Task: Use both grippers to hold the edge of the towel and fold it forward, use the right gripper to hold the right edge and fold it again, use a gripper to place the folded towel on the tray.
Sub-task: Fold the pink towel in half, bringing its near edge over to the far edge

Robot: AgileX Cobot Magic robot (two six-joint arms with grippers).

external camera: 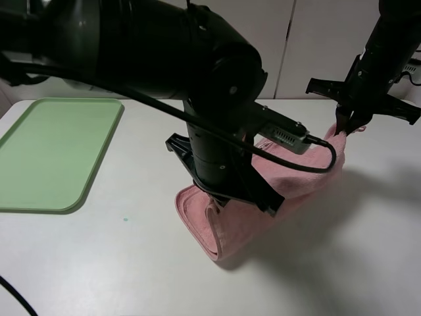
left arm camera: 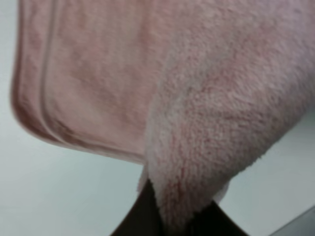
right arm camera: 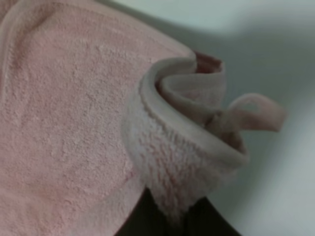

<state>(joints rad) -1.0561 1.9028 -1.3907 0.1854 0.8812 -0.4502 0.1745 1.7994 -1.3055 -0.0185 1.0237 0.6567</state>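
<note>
1. The left gripper (left arm camera: 170, 221) is clamped tight on a pinch of the towel (external camera: 227, 230). The right gripper (external camera: 344, 128) is likewise closed on the edge of the towel (right arm camera: 147, 93).
2. The towel hangs between the 2 grippers, its long axis running from one to the other. Its lower part rests on the bench (external camera: 131, 263).
3. The tray (external camera: 52, 151) lies well apart on the left, nearer the left arm, and holds nothing.

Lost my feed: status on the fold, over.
Left pincer, right pincer shut on fluffy dusty-pink towel, hem lifted. Flat light-green plastic tray at left, nothing blocking it.
</note>
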